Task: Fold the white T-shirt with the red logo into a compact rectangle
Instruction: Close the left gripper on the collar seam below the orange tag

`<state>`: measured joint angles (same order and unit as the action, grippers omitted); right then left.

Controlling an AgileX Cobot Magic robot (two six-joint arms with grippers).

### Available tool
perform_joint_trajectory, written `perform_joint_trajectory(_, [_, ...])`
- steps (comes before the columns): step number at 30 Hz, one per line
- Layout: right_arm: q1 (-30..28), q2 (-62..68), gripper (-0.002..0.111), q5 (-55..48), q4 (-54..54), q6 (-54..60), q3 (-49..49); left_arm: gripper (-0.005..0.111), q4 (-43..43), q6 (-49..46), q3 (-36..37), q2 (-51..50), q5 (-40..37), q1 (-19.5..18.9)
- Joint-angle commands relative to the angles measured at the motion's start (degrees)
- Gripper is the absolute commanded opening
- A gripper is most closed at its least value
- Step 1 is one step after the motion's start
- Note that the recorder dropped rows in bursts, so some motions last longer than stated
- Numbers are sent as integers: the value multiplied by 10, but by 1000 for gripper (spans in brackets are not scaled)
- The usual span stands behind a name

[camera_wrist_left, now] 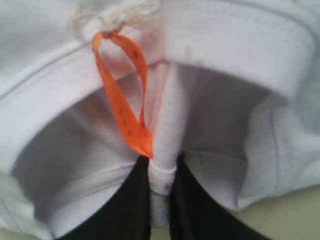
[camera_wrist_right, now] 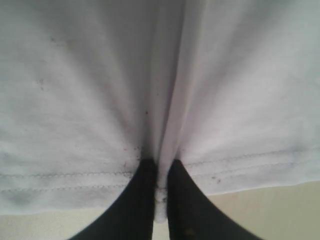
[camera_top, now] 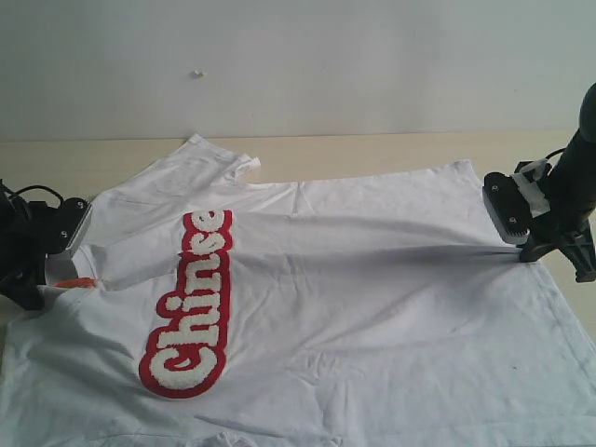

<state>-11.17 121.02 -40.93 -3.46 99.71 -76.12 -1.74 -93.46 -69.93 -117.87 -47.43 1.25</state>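
**White T-shirt [camera_top: 372, 307] w/ red logo [camera_top: 191, 307]: fold step, both ends pinched**

Item lying spread on table [camera_top: 372, 149], logo facing up. Left gripper [camera_wrist_left: 162, 167] is clamping the collar [camera_wrist_left: 167, 125] beside the orange tag [camera_wrist_left: 125, 105]. Right gripper [camera_wrist_right: 160, 169] is clamping the bottom hem [camera_wrist_right: 60, 181]. Cloth btwn them is pulling into a ridge. Judged best: keeping both pinches firm, tension even, arms travelling together so the fold line is running straight & the logo isn't creasing. Containers: none showing, nothing to list
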Motion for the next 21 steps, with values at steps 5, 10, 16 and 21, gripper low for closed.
perform_joint_trajectory(5, [-1, -7, 0, -2, 4, 0, 3, 0, 31, 1, 14, -18, -6, -1])
perform_joint_trajectory(10, [-1, -7, 0, -2, 4, 0, 3, 0, 31, 10, 14, -18, -6, -1])
perform_joint_trajectory(16, [-1, -7, 0, -2, 4, 0, 3, 0, 27, 10, 14, -18, -5, -1])
perform_joint_trajectory(21, [-1, -7, 0, -2, 4, 0, 3, 0, 27, 10, 14, -18, -4, -1])
